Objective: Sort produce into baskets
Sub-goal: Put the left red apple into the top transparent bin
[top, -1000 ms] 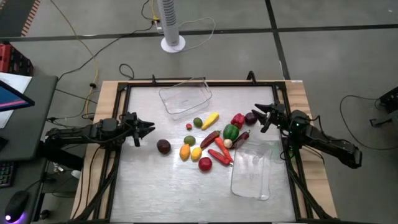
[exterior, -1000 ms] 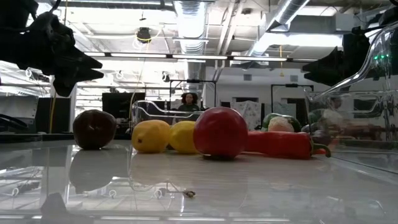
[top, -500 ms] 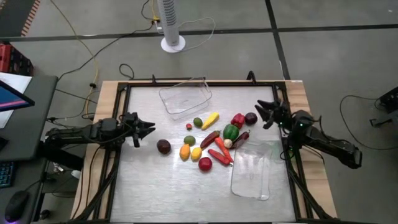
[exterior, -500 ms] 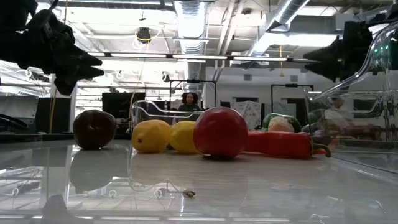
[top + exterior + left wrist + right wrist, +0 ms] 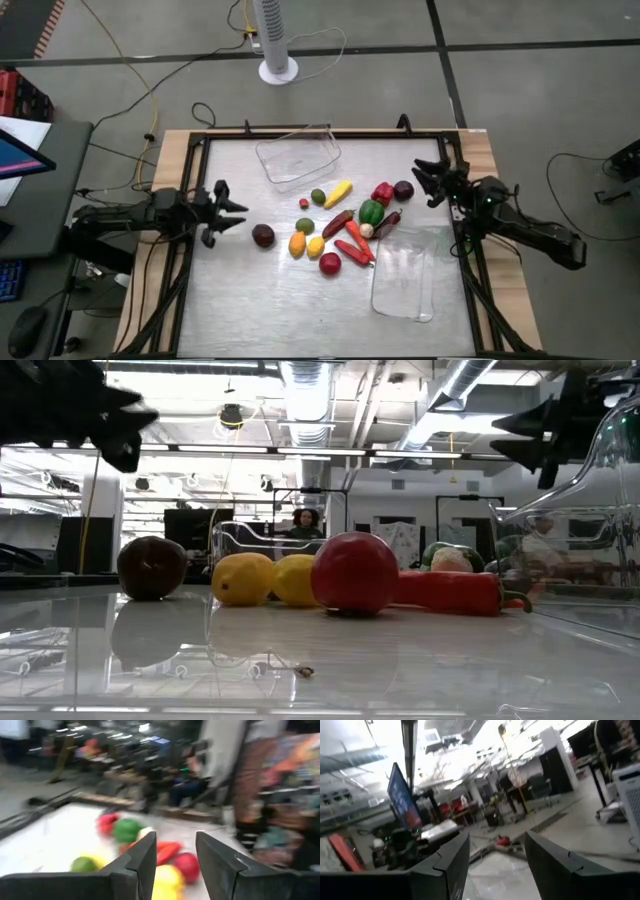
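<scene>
Toy produce (image 5: 340, 225) lies clustered at the middle of the pale surface (image 5: 230, 290). One clear basket (image 5: 298, 155) sits at the far side, another (image 5: 404, 284) near the right. The left hand (image 5: 232, 209), fingers spread, hovers left of a dark purple piece (image 5: 263, 235). The right hand (image 5: 422, 181), fingers spread, hovers just right of a dark red piece (image 5: 403, 190).
</scene>
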### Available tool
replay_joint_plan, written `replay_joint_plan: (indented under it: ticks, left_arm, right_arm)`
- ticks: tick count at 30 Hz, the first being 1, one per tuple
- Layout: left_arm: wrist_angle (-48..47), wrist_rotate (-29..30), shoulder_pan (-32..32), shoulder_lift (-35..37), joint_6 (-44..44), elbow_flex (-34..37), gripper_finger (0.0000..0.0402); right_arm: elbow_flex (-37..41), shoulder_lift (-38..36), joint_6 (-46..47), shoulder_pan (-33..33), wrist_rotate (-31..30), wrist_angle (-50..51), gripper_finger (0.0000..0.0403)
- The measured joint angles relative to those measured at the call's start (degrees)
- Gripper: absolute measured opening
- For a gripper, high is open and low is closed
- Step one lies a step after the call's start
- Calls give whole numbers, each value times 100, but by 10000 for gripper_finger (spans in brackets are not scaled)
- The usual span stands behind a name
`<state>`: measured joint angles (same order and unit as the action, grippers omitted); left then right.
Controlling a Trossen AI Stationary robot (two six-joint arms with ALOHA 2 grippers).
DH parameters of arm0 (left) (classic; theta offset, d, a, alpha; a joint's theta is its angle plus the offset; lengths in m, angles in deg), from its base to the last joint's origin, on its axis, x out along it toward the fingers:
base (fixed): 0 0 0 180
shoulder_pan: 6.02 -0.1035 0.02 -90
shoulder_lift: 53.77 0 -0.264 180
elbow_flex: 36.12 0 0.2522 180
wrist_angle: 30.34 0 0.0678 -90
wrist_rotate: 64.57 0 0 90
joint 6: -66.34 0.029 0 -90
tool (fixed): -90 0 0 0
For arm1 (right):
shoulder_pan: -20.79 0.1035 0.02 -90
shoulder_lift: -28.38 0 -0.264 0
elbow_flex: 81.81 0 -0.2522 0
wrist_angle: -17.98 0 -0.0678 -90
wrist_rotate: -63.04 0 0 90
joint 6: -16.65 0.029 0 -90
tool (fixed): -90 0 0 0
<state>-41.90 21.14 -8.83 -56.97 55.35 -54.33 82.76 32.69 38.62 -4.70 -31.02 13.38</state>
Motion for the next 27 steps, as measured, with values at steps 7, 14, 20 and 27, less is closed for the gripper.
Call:
replay_joint_plan:
  ticks: [7,14,20,27]
  left_arm:
    - [-54,737,-4,-942,352,-51,185]
    - [-65,461,162,-2112,457,-316,301]
    - [-128,1050,573,-3022,646,-662,349]
    - [-348,1365,792,-3859,677,-1004,358]
  right_arm:
    - [-192,970,-402,-97,159,-312,233]
    - [-994,1840,-1109,98,446,-193,305]
    - [-1218,2525,-1339,479,410,-207,353]
    - [-1220,3040,-1402,637,230,-524,373]
